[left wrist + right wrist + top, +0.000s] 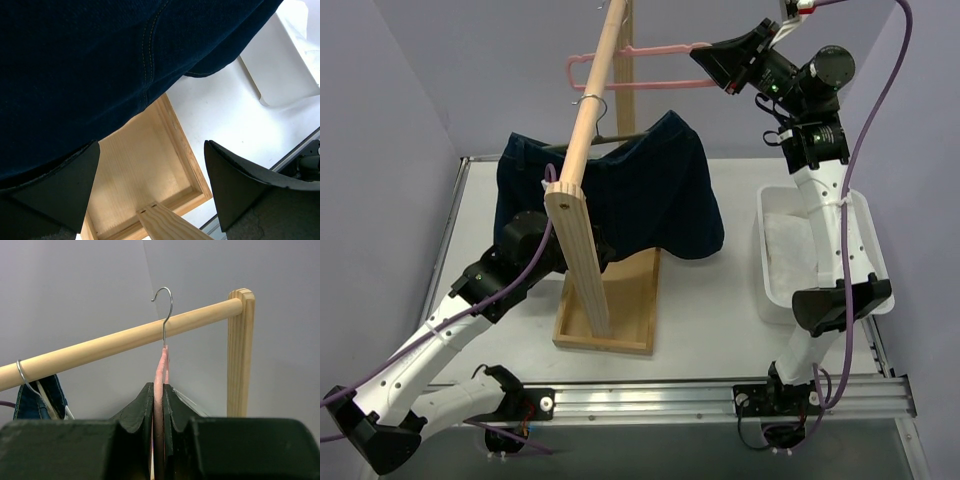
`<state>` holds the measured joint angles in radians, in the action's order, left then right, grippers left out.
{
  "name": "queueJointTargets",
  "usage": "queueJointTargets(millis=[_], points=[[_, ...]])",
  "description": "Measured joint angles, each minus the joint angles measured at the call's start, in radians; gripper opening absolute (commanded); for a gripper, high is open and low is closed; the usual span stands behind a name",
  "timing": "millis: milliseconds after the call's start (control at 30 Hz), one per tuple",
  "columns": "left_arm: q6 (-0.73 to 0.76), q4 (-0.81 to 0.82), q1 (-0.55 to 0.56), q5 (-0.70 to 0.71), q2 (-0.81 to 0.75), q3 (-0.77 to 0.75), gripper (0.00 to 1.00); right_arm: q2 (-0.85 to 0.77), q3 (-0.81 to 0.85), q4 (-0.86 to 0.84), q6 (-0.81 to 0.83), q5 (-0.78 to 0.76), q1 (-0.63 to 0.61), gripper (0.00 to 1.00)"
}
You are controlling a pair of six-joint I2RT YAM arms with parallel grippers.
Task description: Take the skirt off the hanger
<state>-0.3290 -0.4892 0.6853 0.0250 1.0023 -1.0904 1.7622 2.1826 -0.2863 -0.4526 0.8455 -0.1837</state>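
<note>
Your right gripper (pixel 157 388) is clamped on the pink hanger (pixel 162 362) by the rod (pixel 100 345); left gripper (pixel 151 145) gapes wide under the navy skirt (pixel 640 190), which hangs from the rod.

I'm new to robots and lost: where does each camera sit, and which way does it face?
Top: above, behind the arms, looking down at rack, skirt; left arm, right arm show.
Left wrist: low, beneath the skirt, facing the rack base; open left fingers show.
Right wrist: high, facing the rail; right fingers shut on pink hanger.
Shared: all see the rack.
</note>
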Motion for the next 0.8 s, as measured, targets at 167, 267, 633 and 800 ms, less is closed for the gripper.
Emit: queueJointTargets(millis=[167,267,633,800], points=[[0.000,0.000,0.000,0.000,0.000,0.000,0.94,-0.008,-0.028,-0.001,-0.002,0.017,0.000,0.00],[0.000,0.000,0.000,0.000,0.000,0.000,0.94,-0.027,-0.065,0.010,0.011,0.023,0.000,0.00],[-0.001,0.000,0.000,-0.003,-0.001,0.007,0.94,-0.076,-0.191,0.071,0.079,0.024,-0.001,0.62],[-0.001,0.000,0.000,-0.003,-0.002,0.007,0.94,-0.133,-0.217,0.138,0.112,-0.051,-0.001,0.73]])
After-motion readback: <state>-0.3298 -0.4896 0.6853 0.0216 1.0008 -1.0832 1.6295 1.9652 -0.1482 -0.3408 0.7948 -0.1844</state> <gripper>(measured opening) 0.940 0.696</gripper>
